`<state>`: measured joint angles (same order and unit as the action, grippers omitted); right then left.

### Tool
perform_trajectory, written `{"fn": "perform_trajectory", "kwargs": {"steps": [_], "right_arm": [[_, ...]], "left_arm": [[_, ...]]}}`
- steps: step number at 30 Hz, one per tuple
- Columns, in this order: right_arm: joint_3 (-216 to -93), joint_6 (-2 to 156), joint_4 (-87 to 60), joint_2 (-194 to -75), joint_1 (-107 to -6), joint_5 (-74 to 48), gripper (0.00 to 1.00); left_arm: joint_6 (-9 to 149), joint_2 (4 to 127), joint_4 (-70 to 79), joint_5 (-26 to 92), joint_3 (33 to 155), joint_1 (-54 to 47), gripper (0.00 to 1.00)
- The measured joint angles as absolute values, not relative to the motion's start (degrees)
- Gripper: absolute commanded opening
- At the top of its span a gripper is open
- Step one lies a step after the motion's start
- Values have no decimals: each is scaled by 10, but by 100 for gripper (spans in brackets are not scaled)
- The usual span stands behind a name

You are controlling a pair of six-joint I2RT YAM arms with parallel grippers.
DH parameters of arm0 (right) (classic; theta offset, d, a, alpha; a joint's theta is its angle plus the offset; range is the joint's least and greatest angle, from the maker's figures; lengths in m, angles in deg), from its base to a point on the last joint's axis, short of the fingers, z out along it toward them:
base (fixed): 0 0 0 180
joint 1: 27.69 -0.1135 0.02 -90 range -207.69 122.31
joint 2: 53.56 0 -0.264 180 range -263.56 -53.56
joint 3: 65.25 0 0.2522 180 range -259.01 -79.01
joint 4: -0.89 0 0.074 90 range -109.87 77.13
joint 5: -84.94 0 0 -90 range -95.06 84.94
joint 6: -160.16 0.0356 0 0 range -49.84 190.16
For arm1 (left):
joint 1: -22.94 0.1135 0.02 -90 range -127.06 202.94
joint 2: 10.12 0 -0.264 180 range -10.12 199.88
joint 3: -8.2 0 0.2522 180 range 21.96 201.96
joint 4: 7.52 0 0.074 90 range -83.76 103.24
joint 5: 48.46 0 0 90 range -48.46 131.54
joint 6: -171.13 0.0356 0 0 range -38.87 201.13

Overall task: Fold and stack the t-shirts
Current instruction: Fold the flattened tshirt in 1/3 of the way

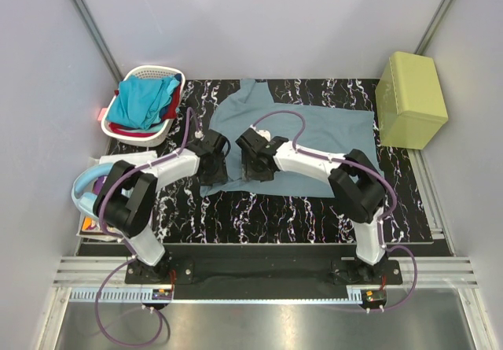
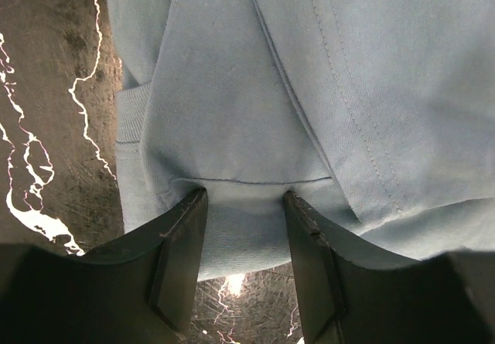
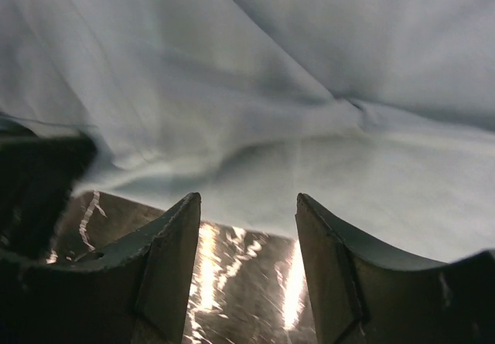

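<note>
The muted grey-blue t-shirt point(image 1: 322, 134) lies spread on the black marbled mat point(image 1: 299, 220), with its left part bunched into folds point(image 2: 232, 112). My left gripper point(image 1: 212, 167) point(image 2: 244, 199) is at the shirt's near left edge, jaws apart, and the hem lies loosely across the gap between the fingers. Just to its right, my right gripper point(image 1: 255, 167) point(image 3: 247, 199) stands open over the shirt's near edge point(image 3: 309, 182), with cloth under its fingertips. The turquoise t-shirt point(image 1: 145, 102) and the red one point(image 1: 118, 130) sit in the white laundry basket point(image 1: 174, 112).
A yellow-green box point(image 1: 410, 98) stands at the back right, on the mat. A light blue object point(image 1: 82, 193) lies left of the left arm. Grey walls close in the sides and back.
</note>
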<state>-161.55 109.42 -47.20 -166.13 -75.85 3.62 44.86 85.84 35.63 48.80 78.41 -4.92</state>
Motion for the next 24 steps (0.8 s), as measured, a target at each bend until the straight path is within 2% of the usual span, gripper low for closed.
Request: {"fn": "perform_trajectory", "kwargs": {"steps": [8,15,18,22,24], "right_arm": [[-1676,1094,-453,-1721,-759,20,59],[-1699,1095,-452,-1745,-759,18,54],[-1707,1095,-452,-1756,-759,20,49],[-1707,1097,-452,-1758,-759,22,35],[-1707,1099,-452,-1758,-759,25,32]], "left_arm": [[446,844,355,488,772,-49,49],[446,838,355,487,768,-49,49],[446,837,355,486,768,-49,49],[446,836,356,485,767,-49,49],[445,833,357,484,766,-49,49]]}}
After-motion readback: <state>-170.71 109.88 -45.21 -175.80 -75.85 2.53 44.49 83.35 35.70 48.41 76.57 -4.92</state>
